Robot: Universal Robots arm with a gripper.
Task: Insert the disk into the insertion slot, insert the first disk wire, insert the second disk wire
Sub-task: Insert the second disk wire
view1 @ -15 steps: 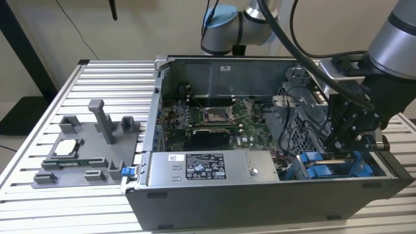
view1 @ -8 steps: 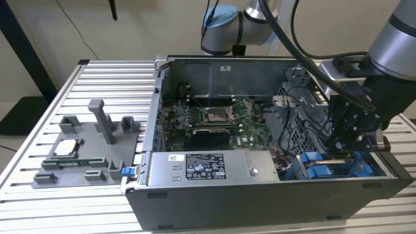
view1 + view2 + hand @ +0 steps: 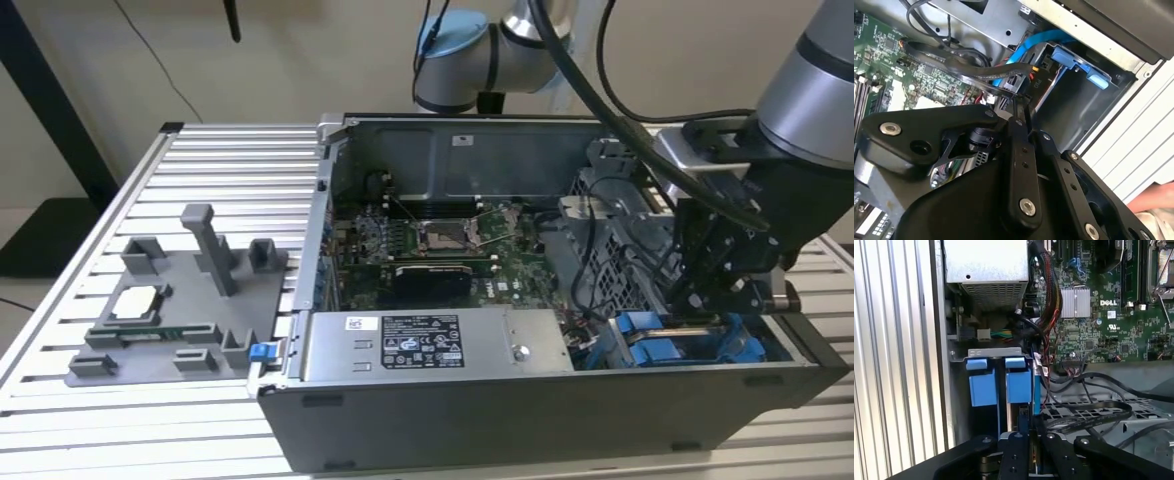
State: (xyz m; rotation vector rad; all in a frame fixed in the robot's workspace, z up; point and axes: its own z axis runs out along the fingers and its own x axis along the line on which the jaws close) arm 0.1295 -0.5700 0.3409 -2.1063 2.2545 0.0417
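Pincer [image 3: 711,300] hangs low in the open computer case [image 3: 534,410], at the corner on the exterior view's right, right over the blue-railed slot [image 3: 687,340]. In the second wrist view its fingers [image 3: 1021,107] pinch together on a black wire plug [image 3: 1016,82]. The first wrist view shows blue carrier tabs [image 3: 999,380] in the slot [image 3: 974,352], beside the motherboard [image 3: 1104,315]; the disk is hidden.

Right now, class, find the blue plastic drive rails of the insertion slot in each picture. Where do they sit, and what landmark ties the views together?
Exterior view: the blue rails sit low in the case's corner at the exterior view's right, under the gripper.
First wrist view: blue rails just beyond the gripper.
Second wrist view: blue rails past the gripper, by the case wall.
Shared landmark: the green motherboard.
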